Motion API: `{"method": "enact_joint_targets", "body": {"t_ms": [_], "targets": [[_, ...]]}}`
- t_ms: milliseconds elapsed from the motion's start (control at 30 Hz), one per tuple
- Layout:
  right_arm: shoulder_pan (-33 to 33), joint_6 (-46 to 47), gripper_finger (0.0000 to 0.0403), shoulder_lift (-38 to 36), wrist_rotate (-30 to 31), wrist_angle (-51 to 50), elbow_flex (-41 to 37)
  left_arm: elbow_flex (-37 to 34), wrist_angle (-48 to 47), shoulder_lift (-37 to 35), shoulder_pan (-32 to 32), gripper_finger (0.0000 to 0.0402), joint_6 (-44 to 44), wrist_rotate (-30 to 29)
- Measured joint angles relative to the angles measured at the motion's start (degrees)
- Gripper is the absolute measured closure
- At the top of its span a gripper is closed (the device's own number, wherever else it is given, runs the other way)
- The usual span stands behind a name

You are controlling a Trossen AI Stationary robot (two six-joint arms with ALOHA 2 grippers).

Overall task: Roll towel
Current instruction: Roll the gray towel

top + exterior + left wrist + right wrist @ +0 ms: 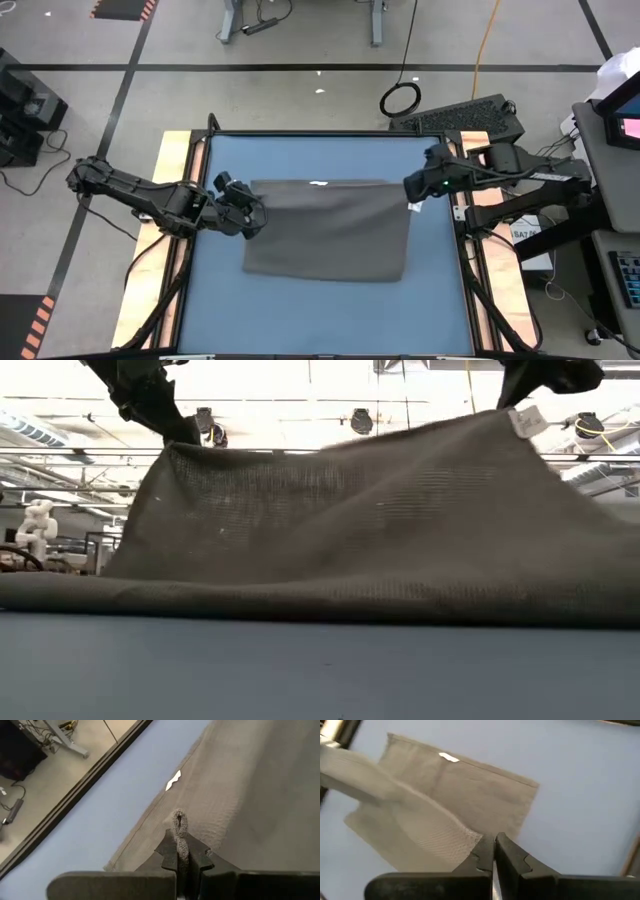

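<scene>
Towel partly lifted off blue table, left gripper pinching one corner, right gripper pinching another.

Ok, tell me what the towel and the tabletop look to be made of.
Towel: grey-brown woven cloth, matte; a coarse open weave shows and it sags in soft folds between the shut left gripper and right gripper. Tabletop: smooth, flat blue sheet, material unclear.

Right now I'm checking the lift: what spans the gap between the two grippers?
Only the towel: in the high view its raised edge stretches from the left gripper to the right gripper, each shut on a corner; the low view shows it hanging between them.
</scene>
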Motion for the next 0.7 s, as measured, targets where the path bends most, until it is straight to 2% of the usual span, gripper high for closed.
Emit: {"method": "enact_joint_targets", "body": {"t_ms": [100,267,700], "targets": [[0.0,-1.8,0.0402,0.1,1.0,-0.6,-0.7,0.0,-0.1,0.0,0.0,0.0398,0.0,0.0],[-0.5,-4.4,0.0402,1.7,1.4,4.5,-4.8,0.0,-0.1,0.0,0.0,0.0398,-0.1,0.0],[-0.5,-4.5,0.0403,5.8,2.6,10.3,-12.8,-1.1,-4.2,-1.1,0.4,0.0398,-0.5,0.8]]}}
